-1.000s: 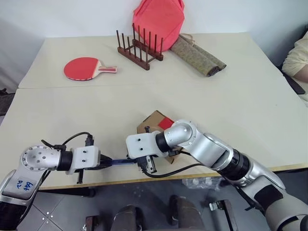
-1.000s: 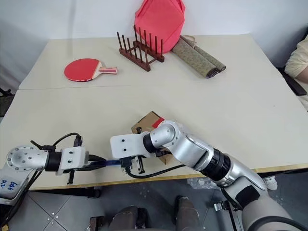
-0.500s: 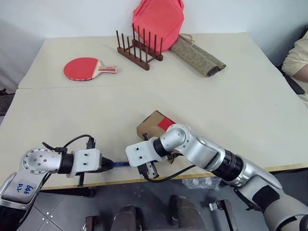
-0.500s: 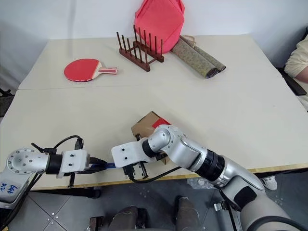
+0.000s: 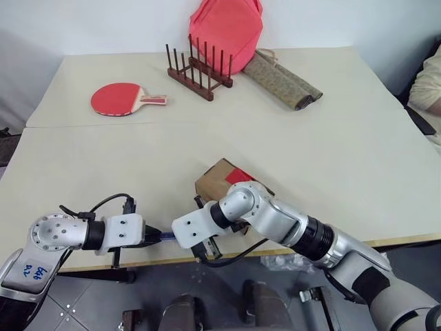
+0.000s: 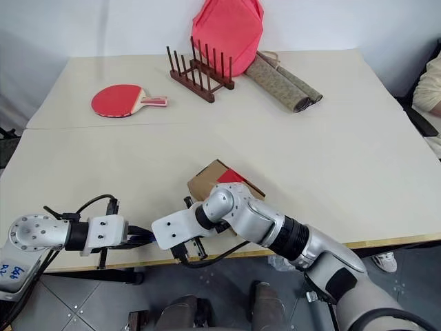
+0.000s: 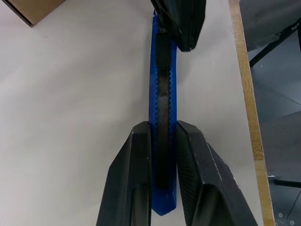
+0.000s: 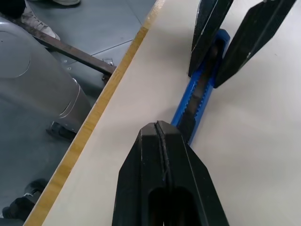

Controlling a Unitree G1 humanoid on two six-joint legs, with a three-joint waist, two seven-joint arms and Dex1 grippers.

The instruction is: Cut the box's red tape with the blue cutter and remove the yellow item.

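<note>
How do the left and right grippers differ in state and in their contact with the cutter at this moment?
The left gripper is clamped on the blue cutter at its rear end; the right gripper is fully shut with nothing between its fingers. The left grips the handle sides, while the right's tip sits at the cutter's slider. Both hover low near the table edge.

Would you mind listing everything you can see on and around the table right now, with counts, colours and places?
box: one, brown cardboard, near the table's front edge, shut.
red tape: one, red patch on the box lid.
blue cutter: one, dark blue, held in the left gripper just above the table by the front edge.
table-tennis paddle: one, red, far left.
rack: one, dark wood with pegs, far middle.
bag: one, red-pink, behind the rack.
rolled mats: two, olive, right of the rack.
table: cream top.
person's sleeve: pale, at the right edge.
left gripper: shut on the cutter's end.
right gripper: shut, tips at the cutter's slider.
</note>
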